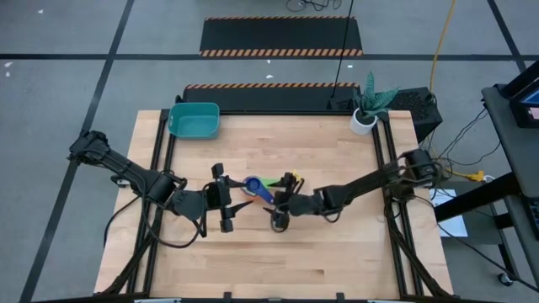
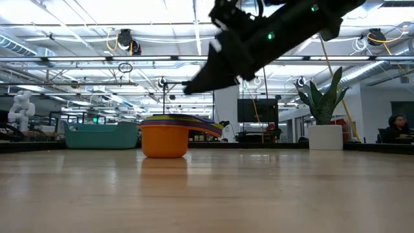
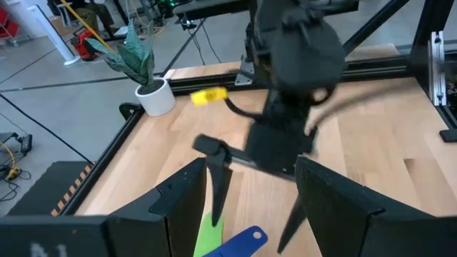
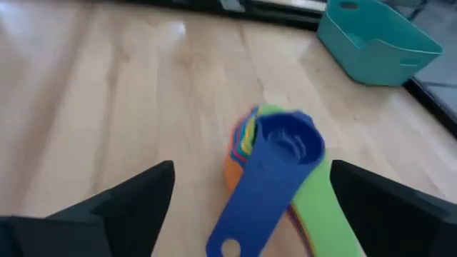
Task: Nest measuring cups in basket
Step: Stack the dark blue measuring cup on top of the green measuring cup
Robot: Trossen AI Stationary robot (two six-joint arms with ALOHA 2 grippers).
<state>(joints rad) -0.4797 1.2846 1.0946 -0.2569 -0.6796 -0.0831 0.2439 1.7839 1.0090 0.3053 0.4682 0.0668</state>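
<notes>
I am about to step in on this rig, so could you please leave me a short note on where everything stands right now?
Right claw: open, empty, just above the nested stack of measuring cups, blue cup on top.
Left claw: open, empty, high above the table on its own side of the stack.
Stack: standing on the table near the middle, orange cup at the bottom; green handle sticks out beneath the blue one.
Teal basket: at the far left corner, apart from the stack; nothing seen in it.
Done: cups nested.
Left: carry the stack into the basket.
</notes>
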